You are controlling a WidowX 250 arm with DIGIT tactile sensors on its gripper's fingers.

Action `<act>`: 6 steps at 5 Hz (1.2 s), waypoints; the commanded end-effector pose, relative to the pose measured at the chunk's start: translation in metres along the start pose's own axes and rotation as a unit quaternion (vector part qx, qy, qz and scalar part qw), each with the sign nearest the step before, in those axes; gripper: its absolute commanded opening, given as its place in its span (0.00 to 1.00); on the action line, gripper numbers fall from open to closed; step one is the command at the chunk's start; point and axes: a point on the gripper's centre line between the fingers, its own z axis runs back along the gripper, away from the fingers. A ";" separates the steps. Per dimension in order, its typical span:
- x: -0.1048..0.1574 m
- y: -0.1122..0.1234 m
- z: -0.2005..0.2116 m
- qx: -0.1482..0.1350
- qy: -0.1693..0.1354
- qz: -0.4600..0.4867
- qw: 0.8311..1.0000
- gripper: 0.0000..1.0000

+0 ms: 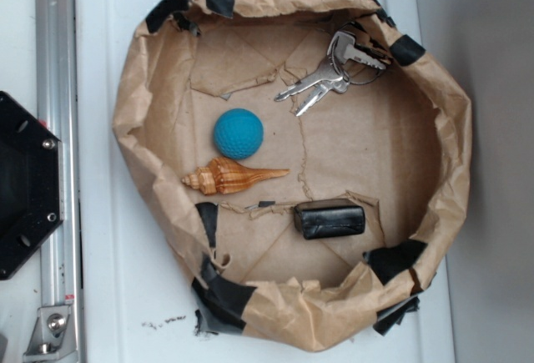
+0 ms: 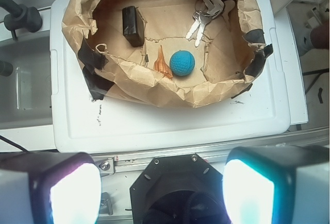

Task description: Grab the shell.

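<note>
The orange-tan ribbed spiral shell (image 1: 234, 176) lies on the floor of the brown paper bowl (image 1: 450, 121), its pointed tail to the right, just below the teal dimpled ball (image 1: 239, 133). In the wrist view the shell (image 2: 162, 63) lies left of the ball (image 2: 182, 63), partly hidden by the bowl's near wall. My gripper (image 2: 161, 190) is open and empty, its two glowing fingers (image 2: 75, 193) wide apart, high above the black robot base and well short of the bowl. The gripper does not show in the exterior view.
A bunch of keys (image 1: 329, 75) lies at the bowl's far right side and a black block (image 1: 329, 219) near its front. The bowl stands on a white lid (image 1: 125, 296). A black robot base (image 1: 21, 196) and metal rail (image 1: 54, 63) are at the left.
</note>
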 end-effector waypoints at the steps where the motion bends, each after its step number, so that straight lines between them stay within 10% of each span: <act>1: 0.000 0.000 0.000 0.000 0.000 0.000 1.000 1.00; 2: 0.046 0.042 -0.054 0.040 -0.014 0.073 0.996 1.00; 4: 0.108 0.077 -0.108 0.031 -0.062 0.150 0.986 1.00; 6: 0.099 0.025 -0.155 -0.006 0.030 0.138 0.990 1.00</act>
